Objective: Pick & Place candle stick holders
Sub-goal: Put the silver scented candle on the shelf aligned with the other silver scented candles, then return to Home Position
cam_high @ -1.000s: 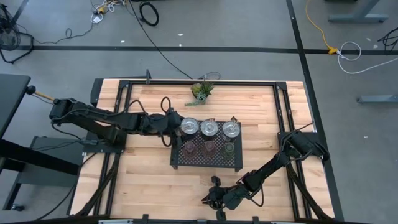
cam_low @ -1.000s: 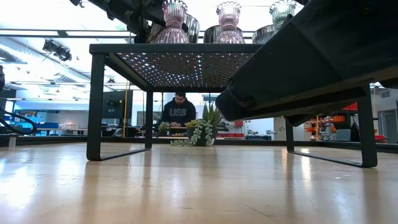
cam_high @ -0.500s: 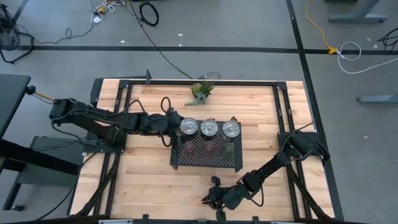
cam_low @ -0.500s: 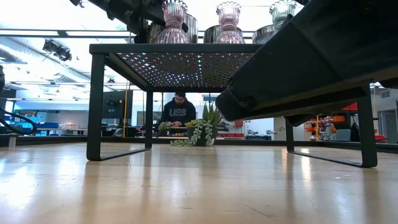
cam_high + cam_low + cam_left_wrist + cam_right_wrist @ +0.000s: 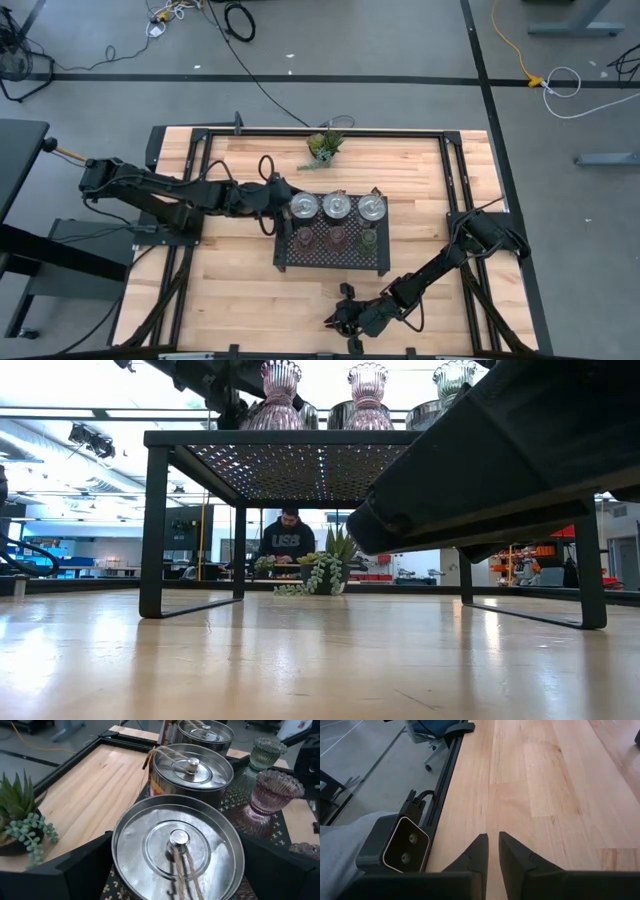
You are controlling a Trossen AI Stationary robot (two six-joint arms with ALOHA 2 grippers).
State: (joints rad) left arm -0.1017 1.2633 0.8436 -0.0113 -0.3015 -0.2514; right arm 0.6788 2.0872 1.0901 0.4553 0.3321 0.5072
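Note:
Six candle stick holders stand on a black mesh rack point(image 5: 330, 262). There are three silver ones point(image 5: 337, 206) in the far row. In the near row are two brownish-red ones point(image 5: 305, 238) and an olive-green one point(image 5: 369, 238). My left gripper point(image 5: 292, 203) reaches in from the table's left and is open around the left silver holder point(image 5: 177, 845). The other silver holders point(image 5: 192, 767), the green one point(image 5: 265, 755) and a pink one point(image 5: 275, 795) show beyond it. My right gripper point(image 5: 343, 322) is shut and empty, low over the table near its front edge point(image 5: 492, 850). My left gripper stands open around the left silver holder's round wall point(image 5: 116, 845), one finger on each side. The fingers come in level from the table's left. The holder stays upright, in line with the other two; its base is hidden, so whether it rests on the rack does not show.
A small potted plant point(image 5: 323, 147) stands on the table behind the rack, toward the far edge. The right arm point(image 5: 500, 460) lies low across the front right of the table. Bare wood lies left and in front of the rack. A person sits beyond the table point(image 5: 287, 540).
My left gripper has opened a little around the left silver holder, which shows lower behind the pink holder in the low view. My right arm has kept still.

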